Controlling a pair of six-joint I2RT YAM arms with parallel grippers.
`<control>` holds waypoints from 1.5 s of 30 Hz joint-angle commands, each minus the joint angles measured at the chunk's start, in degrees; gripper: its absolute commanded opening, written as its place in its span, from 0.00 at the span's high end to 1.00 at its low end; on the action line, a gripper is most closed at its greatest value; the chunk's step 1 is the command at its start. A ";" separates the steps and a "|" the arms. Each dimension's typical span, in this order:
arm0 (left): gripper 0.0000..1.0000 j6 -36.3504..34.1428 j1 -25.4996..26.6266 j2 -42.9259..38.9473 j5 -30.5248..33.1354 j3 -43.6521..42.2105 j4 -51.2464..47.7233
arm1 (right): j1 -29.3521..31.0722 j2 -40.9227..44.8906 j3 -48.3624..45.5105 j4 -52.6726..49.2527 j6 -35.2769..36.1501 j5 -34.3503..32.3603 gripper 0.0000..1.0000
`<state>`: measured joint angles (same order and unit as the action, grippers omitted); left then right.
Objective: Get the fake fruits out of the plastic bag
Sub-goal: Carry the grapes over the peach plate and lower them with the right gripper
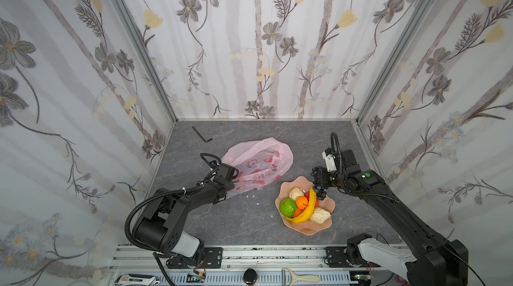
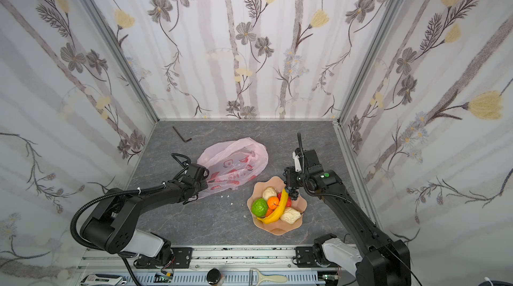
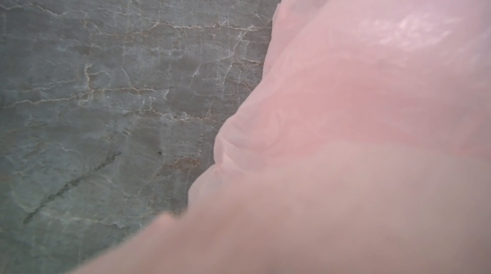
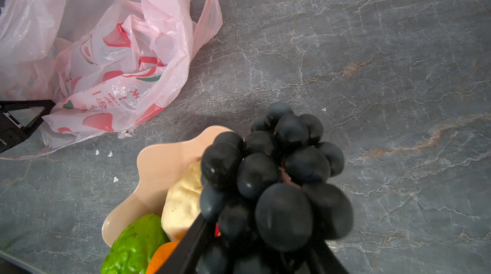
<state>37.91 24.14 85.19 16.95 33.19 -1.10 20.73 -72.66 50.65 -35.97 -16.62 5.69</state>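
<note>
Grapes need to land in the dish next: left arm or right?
Right. The right gripper holds the grape bunch over the rim of the peach dish, so it likely only needs to lower and open. The left gripper is shut on an edge of the plastic bag, apart from the dish.

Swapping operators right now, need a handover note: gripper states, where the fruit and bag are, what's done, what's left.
Left gripper: shut on an edge of the plastic bag, which lies on the table.
Right gripper: shut on the grape bunch, which hangs over the far rim of the peach dish.
Done: banana, green fruit, orange fruit, red fruit and beige balls are in the dish.
Left: lower and release the grapes. No fruit shows in the bag, but folds hide part of it, so check.
</note>
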 commanded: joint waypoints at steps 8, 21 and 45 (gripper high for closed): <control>1.00 0.04 -0.06 -0.10 1.43 -0.14 0.48 | 2.06 -4.89 5.52 -5.32 5.34 0.65 0.53; 1.00 0.06 -0.02 0.33 1.33 0.15 0.58 | 4.60 -9.31 8.25 -8.41 8.67 2.49 0.52; 1.00 -0.01 -0.05 0.95 1.48 0.47 0.57 | 7.13 -14.61 10.95 -10.64 10.14 1.12 0.44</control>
<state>37.71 24.14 85.97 17.56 33.21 -0.69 27.73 -86.80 60.77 -46.87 -6.98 7.51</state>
